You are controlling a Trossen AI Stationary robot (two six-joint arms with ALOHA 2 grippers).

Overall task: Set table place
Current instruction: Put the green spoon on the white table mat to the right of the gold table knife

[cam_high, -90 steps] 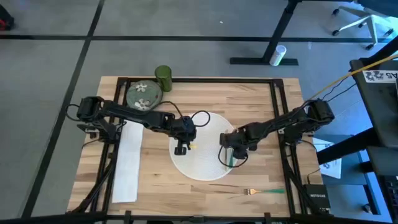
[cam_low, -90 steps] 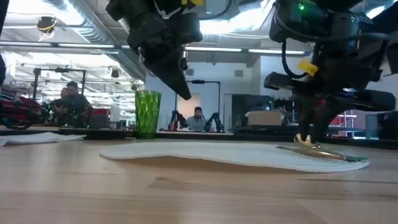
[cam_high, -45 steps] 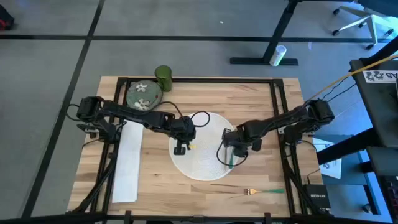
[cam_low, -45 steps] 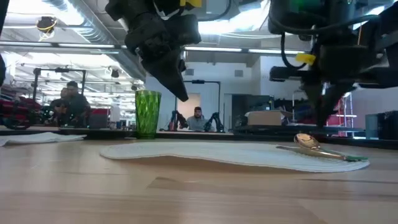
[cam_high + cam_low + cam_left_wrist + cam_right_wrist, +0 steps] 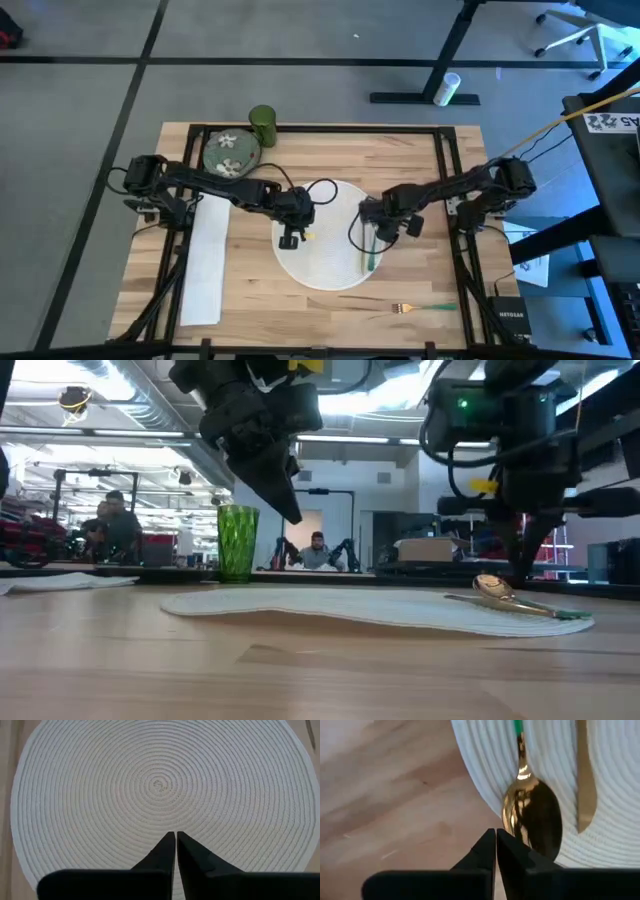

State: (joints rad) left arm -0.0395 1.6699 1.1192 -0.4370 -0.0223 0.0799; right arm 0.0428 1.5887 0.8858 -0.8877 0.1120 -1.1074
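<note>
With its fingers pressed together and empty, the right gripper (image 5: pixel 372 222) hangs just above the gold spoon (image 5: pixel 532 815) at the right edge of the woven placemat (image 5: pixel 330 235), so a careless sweep could knock it onto the tabletop (image 5: pixel 420 170).

Spoon (image 5: pixel 532 817) handle cut off at the right wrist view's edge, knife (image 5: pixel 586 775) beside it likewise, placemat (image 5: pixel 160 785) rim cropped in the left wrist view

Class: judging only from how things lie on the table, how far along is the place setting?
Done: the spoon and a knife lie on the round placemat. In hand: nothing; the right gripper and left gripper hover shut above the mat. Left: fork, napkin, plate and green cup sit off the mat.
</note>
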